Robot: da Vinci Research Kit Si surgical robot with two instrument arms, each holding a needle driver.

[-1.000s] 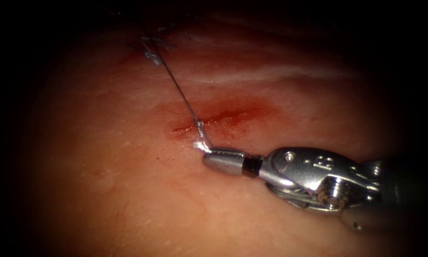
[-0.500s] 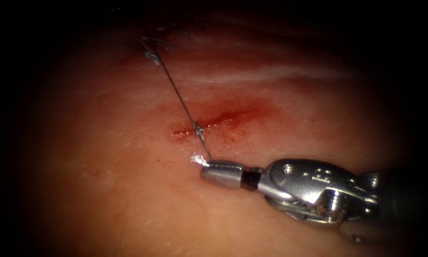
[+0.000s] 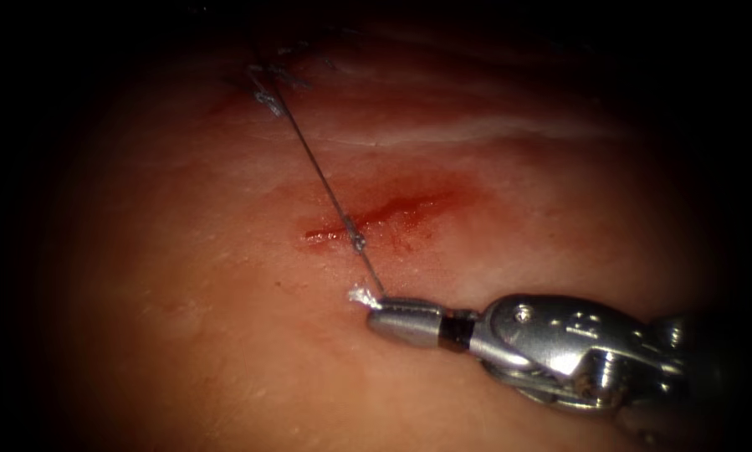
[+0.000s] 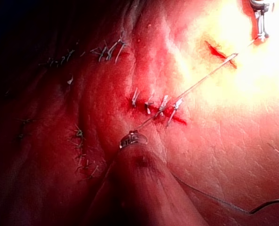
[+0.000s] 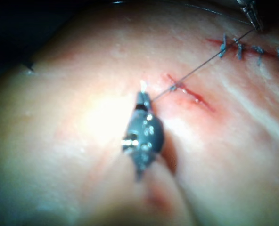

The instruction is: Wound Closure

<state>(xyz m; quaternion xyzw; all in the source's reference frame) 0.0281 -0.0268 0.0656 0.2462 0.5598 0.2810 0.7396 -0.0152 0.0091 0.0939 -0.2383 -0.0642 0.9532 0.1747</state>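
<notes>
So the right tool [image 3: 377, 310] comes in low over the tissue [image 3: 208, 335] with its jaws clamped tight on the thread [image 3: 317, 172], pinching it right near a short frayed thread end [image 3: 359, 295] that pokes out at the tip. From there the strand runs taut and straight, up and to the left in the endoscope view, crossing the small open cut [image 3: 392, 209], where a little knot [image 3: 358, 243] sits just over its left end, and on to the older stitches [image 3: 267, 88] at the far side. The red fluid [image 3: 430, 199] is smeared along and around that cut. The right tool's tip sits just on the near side of the cut, close to the surface. Over on the left wrist view, the left tool [image 4: 131, 139] looks pinched onto the other end of the same tight strand, right beside a stitched-up row [image 4: 156, 104]. The needle [image 4: 271, 203] isn't in either tool; it looks like it's lying loose on the tissue, not stuck in, with slack thread trailing off it.
</notes>
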